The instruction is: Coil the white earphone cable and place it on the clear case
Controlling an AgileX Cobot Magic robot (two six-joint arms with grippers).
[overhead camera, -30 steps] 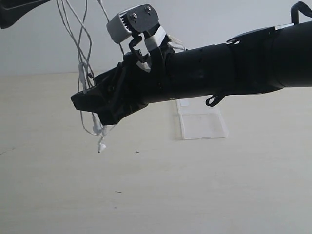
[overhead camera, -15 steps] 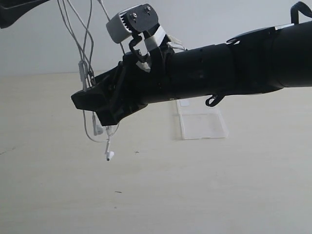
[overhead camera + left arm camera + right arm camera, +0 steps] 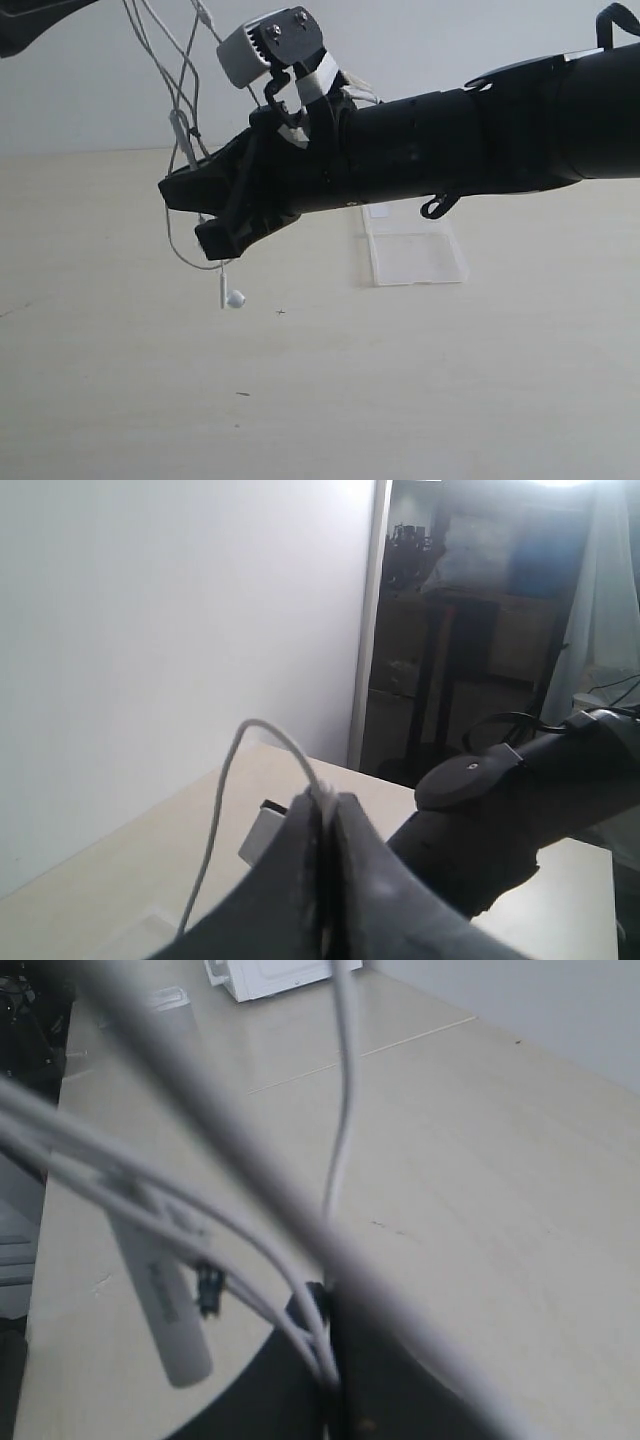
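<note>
Exterior view: the right gripper (image 3: 190, 215) reaches in from 3 o'clock to left of centre and hangs in the air above the table (image 3: 400, 400). In the right wrist view, several strands of the white earphone cable (image 3: 346, 1080) bunch into the tight seam between its jaws, so it is clamped on the cable. The inline remote (image 3: 181, 133) sits just above this gripper at 12 o'clock. One earbud (image 3: 235, 298) dangles at 6 o'clock, off the tabletop. The strands rise toward 11 o'clock, where the left gripper (image 3: 322, 805) has its jaws pressed together on a loop of the cable. The clear case (image 3: 415, 250) lies flat on the table at 3 o'clock from the right gripper, partly behind the arm and well apart from the cable. Open tabletop spreads from 4 to 8 o'clock.
</note>
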